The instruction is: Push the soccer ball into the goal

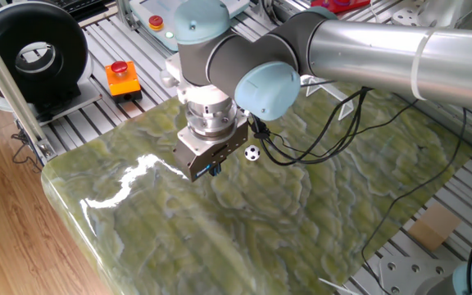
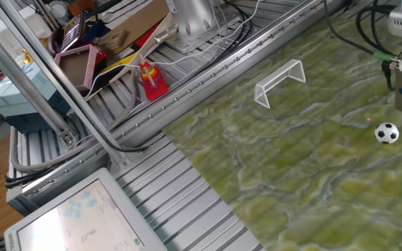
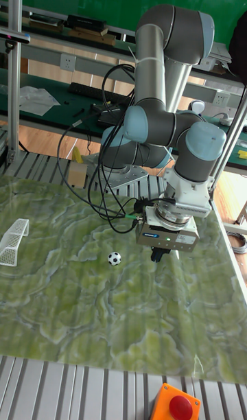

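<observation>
The soccer ball (image 3: 114, 258), tiny and white with black patches, rests on the green marbled tabletop (image 3: 82, 324). It also shows in one fixed view as the soccer ball (image 1: 252, 152) and in the other as the soccer ball (image 2: 386, 133). The goal (image 3: 14, 241), a small white frame, stands at the far left; the goal (image 2: 280, 81) has its mouth facing the ball. My gripper (image 3: 158, 254) hangs low over the table to the right of the ball, on the side away from the goal, apart from it. Its fingers look shut with nothing held. In one fixed view the gripper (image 1: 210, 169) sits left of the ball.
Black cables (image 1: 318, 139) trail from the wrist across the table behind the ball. A red button box (image 1: 121, 78) and a black round unit (image 1: 31, 53) stand beyond the table edge. A red bottle (image 2: 152, 80) lies among clutter on the aluminium frame.
</observation>
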